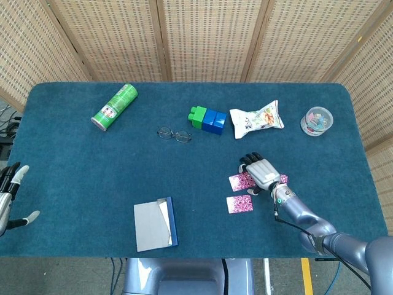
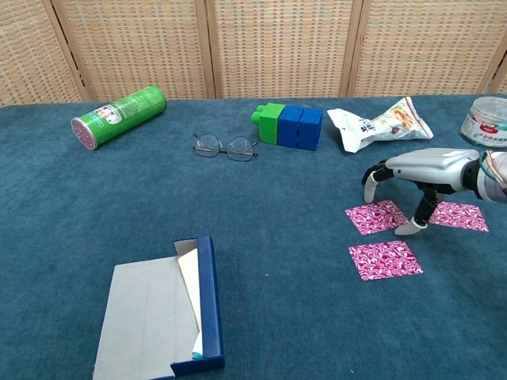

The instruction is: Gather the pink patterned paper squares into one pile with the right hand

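Three pink patterned paper squares lie flat on the blue cloth at the right. In the chest view one square (image 2: 376, 216) is on the left, another (image 2: 458, 215) on the right, and the third (image 2: 385, 259) nearer me. My right hand (image 2: 420, 170) arches over the gap between the two far squares, its fingers (image 2: 369, 187) spread and bent down. Its thumb tip touches down by the left square's right edge. It holds nothing. In the head view the right hand (image 1: 261, 170) covers part of the left square (image 1: 239, 181); the near square (image 1: 239, 204) lies clear. My left hand (image 1: 9, 196) hangs off the table's left edge, fingers apart.
A grey-and-blue open flat box lies at the front left. Glasses (image 2: 226, 146), green and blue blocks (image 2: 289, 124), a snack bag (image 2: 380, 123), a green can (image 2: 119, 116) and a clear tub (image 2: 487, 120) stand along the far side.
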